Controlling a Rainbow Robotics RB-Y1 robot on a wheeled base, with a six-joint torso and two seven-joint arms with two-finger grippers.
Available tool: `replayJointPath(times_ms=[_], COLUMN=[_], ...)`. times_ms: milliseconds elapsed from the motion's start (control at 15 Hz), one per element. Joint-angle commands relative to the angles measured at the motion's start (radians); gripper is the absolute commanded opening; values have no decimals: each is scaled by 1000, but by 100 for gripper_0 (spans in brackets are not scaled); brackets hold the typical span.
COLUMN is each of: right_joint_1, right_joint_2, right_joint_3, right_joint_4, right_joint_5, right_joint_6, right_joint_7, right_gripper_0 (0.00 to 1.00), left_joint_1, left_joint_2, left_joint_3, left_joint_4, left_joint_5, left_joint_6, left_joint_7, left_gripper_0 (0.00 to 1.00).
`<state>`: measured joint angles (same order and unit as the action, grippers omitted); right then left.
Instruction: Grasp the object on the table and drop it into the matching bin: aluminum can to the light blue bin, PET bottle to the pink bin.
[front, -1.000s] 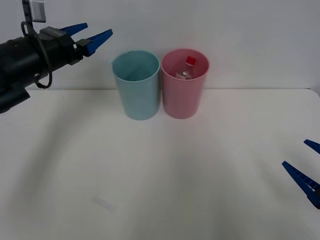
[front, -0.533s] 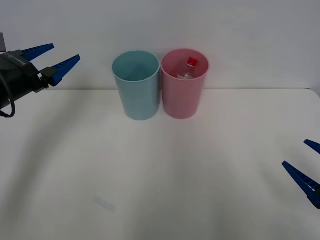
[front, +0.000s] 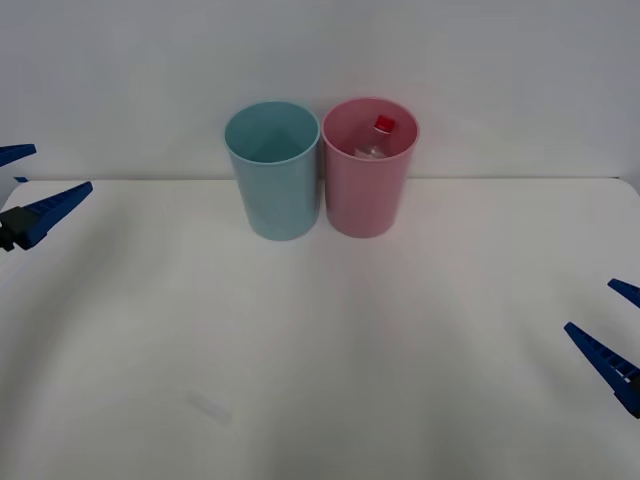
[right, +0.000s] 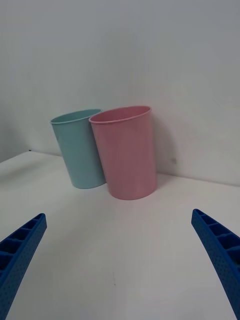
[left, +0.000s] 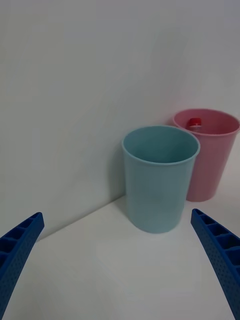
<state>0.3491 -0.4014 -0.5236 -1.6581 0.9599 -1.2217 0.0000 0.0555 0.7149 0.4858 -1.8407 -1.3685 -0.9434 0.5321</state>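
The PET bottle (front: 378, 135) lies inside the pink bin (front: 365, 195), its red cap (left: 194, 122) showing just below the rim. The light blue bin (front: 272, 185) stands touching the pink one on its left, at the back of the white table (front: 330, 330). My left gripper (front: 35, 182) is open and holds nothing at the far left edge, well away from the bins. My right gripper (front: 612, 322) is open and holds nothing low at the right edge. The right wrist view shows the pink bin (right: 127, 155) and the light blue bin (right: 80, 150) from the side.
A plain white wall rises right behind the bins. A small pale scrap (front: 208, 407) lies on the table front left of centre. Wide bare tabletop stretches between both grippers and the bins.
My left arm has drawn back leftward and lower, from beside the light blue bin to the left edge. The bottle stays in the pink bin. The right gripper has not moved.
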Motion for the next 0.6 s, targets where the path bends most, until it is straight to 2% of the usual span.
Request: replayJointPath(times_ms=[67,200,467,600], right_joint_1=[0,0,0,0], right_joint_2=[0,0,0,0], right_joint_3=[0,0,0,0], right_joint_4=[0,0,0,0], right_joint_5=[0,0,0,0], right_joint_6=[0,0,0,0], right_joint_7=[0,0,0,0], right_gripper_0=[100,100,100,100], left_joint_1=[61,107,178,207], left_joint_2=[0,0,0,0], left_joint_3=[30,46,66,88], left_joint_4=[1,9,93,113], left_joint_5=[5,29,164,200], left_joint_6=[-2,-2,-46,-64], left_joint_7=[-73,-127,-304,-354], left_gripper_0=[100,100,100,100])
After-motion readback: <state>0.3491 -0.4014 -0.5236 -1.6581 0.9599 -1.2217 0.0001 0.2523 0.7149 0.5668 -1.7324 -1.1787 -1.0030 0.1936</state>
